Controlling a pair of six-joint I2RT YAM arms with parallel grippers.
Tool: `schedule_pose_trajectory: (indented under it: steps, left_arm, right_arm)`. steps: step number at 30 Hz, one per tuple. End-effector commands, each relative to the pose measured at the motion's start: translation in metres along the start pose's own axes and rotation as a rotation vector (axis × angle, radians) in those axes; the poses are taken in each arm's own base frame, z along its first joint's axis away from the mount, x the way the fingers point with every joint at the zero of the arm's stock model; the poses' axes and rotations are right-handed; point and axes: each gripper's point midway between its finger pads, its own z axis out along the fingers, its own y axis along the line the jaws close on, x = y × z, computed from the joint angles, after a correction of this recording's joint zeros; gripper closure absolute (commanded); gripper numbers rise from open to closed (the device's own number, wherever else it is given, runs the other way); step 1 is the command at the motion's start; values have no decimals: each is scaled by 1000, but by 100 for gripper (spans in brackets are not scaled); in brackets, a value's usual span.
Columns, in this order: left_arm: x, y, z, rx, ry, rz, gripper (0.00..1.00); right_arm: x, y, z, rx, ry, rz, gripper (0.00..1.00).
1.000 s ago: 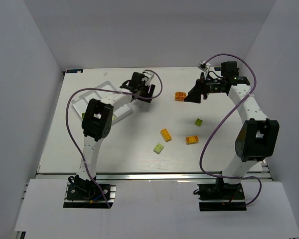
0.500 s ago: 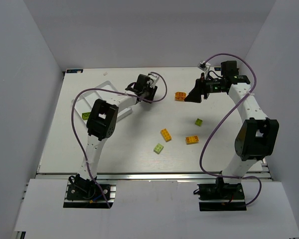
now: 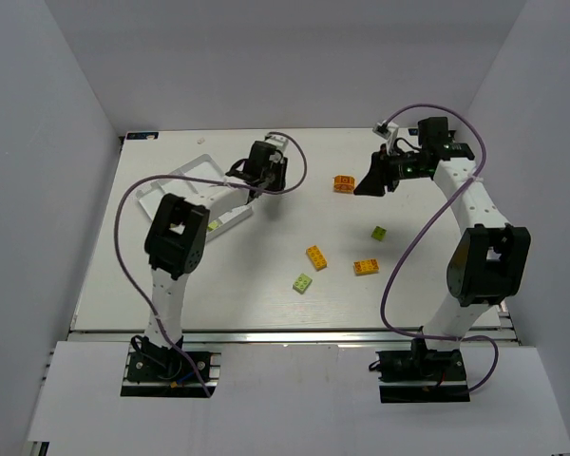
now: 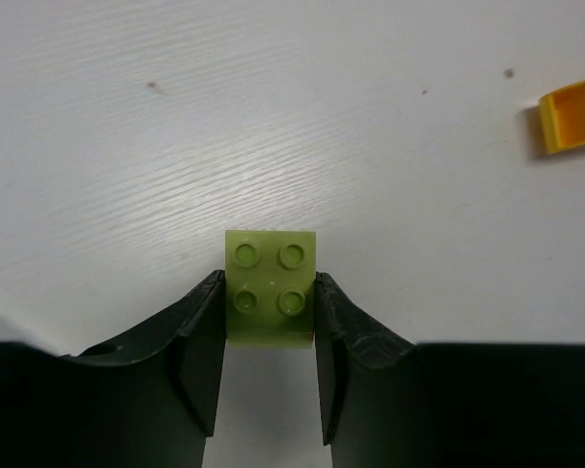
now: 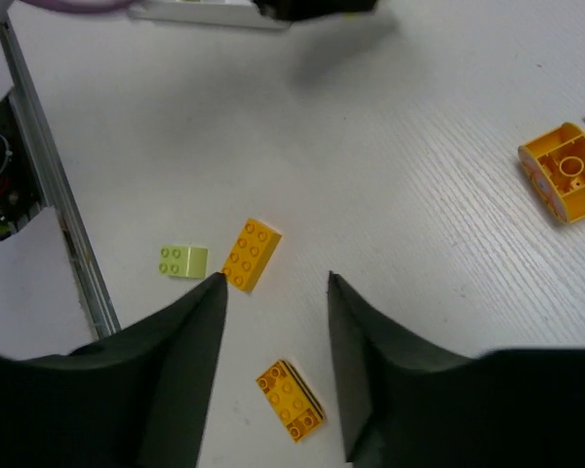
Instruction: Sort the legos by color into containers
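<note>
My left gripper [image 4: 270, 292] is shut on a small olive-green lego [image 4: 270, 286] and holds it above the bare table. In the top view this gripper [image 3: 260, 175] is just right of the white tray [image 3: 176, 185]. A lime lego [image 3: 213, 225] lies in the tray's near part. My right gripper [image 5: 273, 283] is open and empty, up above the table; in the top view it [image 3: 365, 185] is right of an orange lego [image 3: 343, 182]. Two orange legos [image 5: 251, 253] [image 5: 289, 400] and a lime lego [image 5: 183, 261] lie below it.
A darker green lego [image 3: 379, 233] lies right of centre. Two orange legos [image 3: 315, 256] [image 3: 366, 267] and a lime one [image 3: 303, 282] lie mid-table. The curved orange piece shows in the right wrist view [image 5: 565, 171] and the left wrist view [image 4: 572, 115]. Grey walls enclose the table.
My left gripper swung a little right, then back left toward the tray, now holding the green lego; the arm's elbow shifted left. The right arm barely moved.
</note>
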Motion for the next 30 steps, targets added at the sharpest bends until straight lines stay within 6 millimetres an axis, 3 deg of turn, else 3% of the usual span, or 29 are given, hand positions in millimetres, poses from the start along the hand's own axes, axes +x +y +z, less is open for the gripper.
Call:
schedule_pose_trajectory:
  steps: [1, 3, 4, 8, 10, 13, 18, 26, 28, 29, 30]
  left_arm:
    - [-90, 27, -86, -59, -236, -188, 90]
    - [-78, 53, -101, -117, -209, -274, 90]
    - [-67, 63, -116, -143, -197, -296, 90]
    - [-28, 115, -142, -299, -133, -396, 90]
    - [-16, 144, -149, -392, -108, -427, 89]
    - [6, 171, -152, -507, -26, -449, 88]
    - [24, 199, -143, -629, 51, -466, 87]
    - [41, 229, -148, -738, 122, -498, 85]
    - [44, 232, -146, -732, 128, -505, 77]
    - [46, 231, -145, -725, 137, -505, 69]
    - [47, 229, -145, -717, 146, -507, 55]
  right_arm:
    - [6, 8, 0, 34, 36, -33, 53]
    - [13, 7, 3, 38, 59, -18, 63]
    - [19, 8, 7, 30, 73, -7, 64]
    - [27, 10, 15, 26, 93, -6, 64]
    - [30, 8, 18, 26, 104, -6, 61]
    - [33, 8, 22, 29, 122, -8, 59]
    - [36, 0, 22, 66, 156, -23, 46]
    - [53, -11, 14, 154, 211, -17, 41]
    - [58, -11, 14, 161, 220, -12, 39]
    - [59, -11, 15, 161, 224, -12, 32]
    - [62, -12, 14, 166, 231, -4, 27]
